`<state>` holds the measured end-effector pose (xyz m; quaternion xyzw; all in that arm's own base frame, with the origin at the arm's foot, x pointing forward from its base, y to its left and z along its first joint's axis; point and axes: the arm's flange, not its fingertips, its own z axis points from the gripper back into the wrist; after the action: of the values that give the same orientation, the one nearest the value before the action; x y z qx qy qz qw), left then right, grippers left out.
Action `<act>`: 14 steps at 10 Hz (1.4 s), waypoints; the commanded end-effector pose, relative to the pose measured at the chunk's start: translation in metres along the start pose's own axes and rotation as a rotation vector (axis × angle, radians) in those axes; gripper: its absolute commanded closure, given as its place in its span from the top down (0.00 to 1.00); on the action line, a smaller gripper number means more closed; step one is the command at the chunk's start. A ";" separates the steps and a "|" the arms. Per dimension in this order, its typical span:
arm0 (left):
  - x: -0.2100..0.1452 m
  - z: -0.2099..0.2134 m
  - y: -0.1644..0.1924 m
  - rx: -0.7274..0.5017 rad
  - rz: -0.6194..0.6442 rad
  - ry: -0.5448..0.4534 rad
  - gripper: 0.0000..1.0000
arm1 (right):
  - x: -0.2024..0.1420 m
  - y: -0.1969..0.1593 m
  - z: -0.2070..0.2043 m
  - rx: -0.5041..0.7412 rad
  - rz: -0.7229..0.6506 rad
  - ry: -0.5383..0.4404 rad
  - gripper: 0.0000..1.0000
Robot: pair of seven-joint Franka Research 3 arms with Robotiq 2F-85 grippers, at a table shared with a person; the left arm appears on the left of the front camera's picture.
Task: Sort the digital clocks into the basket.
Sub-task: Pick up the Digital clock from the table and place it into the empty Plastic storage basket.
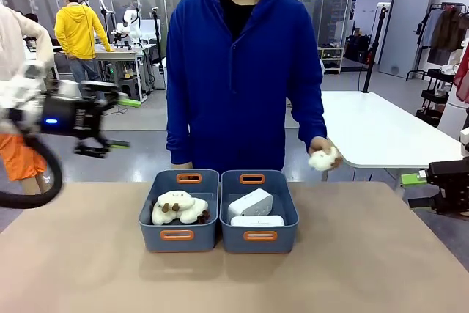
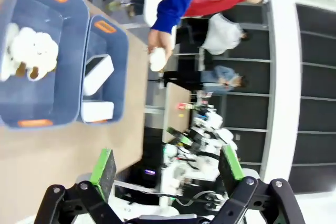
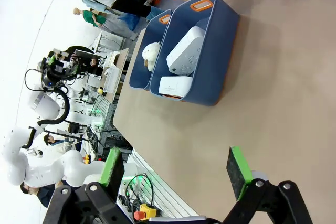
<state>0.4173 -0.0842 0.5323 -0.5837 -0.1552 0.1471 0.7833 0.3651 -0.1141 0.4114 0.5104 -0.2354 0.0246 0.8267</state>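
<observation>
White digital clocks (image 1: 250, 209) lie in the right basket (image 1: 259, 237).

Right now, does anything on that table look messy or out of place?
Only slightly: in the right basket, one white clock leans tilted over the other clock, which lies flat. Two plush toys sit in the left basket. Nothing spilled.

two digital clocks (image 1: 250, 203) (image 1: 257, 221), two baskets (image 1: 260, 236) (image 1: 178, 235), three plush toys (image 1: 178, 207) (image 1: 323, 158)

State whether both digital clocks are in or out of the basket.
In: both digital clocks lie inside the right-hand basket.
</observation>
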 end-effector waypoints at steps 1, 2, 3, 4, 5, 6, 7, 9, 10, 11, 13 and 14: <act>-0.002 0.063 0.018 -0.130 0.020 -0.011 1.00 | 0.000 0.000 0.002 -0.003 0.004 0.011 1.00; -0.001 0.101 0.026 -0.171 0.024 -0.054 1.00 | 0.000 0.000 0.002 -0.003 0.004 0.011 1.00; 0.001 0.135 0.037 -0.210 0.044 -0.079 1.00 | 0.000 0.000 0.002 -0.003 0.004 0.011 1.00; 0.003 0.164 0.054 -0.208 -0.003 -0.048 1.00 | 0.000 0.000 0.002 -0.003 0.004 0.011 1.00; 0.008 0.195 0.073 -0.165 -0.084 -0.055 1.00 | 0.000 0.000 0.002 -0.003 0.004 0.011 1.00; 0.017 0.211 0.092 -0.162 -0.116 -0.011 1.00 | 0.000 0.000 0.002 -0.003 0.004 0.011 1.00; 0.024 0.219 0.105 -0.123 -0.102 0.018 1.00 | 0.000 0.000 0.002 -0.003 0.004 0.011 1.00; 0.041 0.229 0.122 -0.116 -0.110 0.015 1.00 | 0.000 0.000 0.002 -0.003 0.004 0.011 1.00; 0.046 0.231 0.129 -0.117 -0.146 0.023 1.00 | 0.000 0.000 0.002 -0.003 0.004 0.011 1.00; 0.050 0.230 0.136 -0.089 -0.152 0.037 1.00 | 0.000 0.000 0.002 -0.003 0.004 0.011 1.00; 0.035 0.225 0.130 -0.103 -0.100 0.000 1.00 | 0.000 0.000 0.002 -0.003 0.004 0.011 1.00; 0.035 0.225 0.130 -0.103 -0.100 0.000 1.00 | 0.000 0.000 0.002 -0.003 0.004 0.011 1.00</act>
<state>0.3563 0.1656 0.4658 -0.6123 -0.1929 0.0941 0.7610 0.3652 -0.1141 0.4114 0.5104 -0.2353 0.0247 0.8267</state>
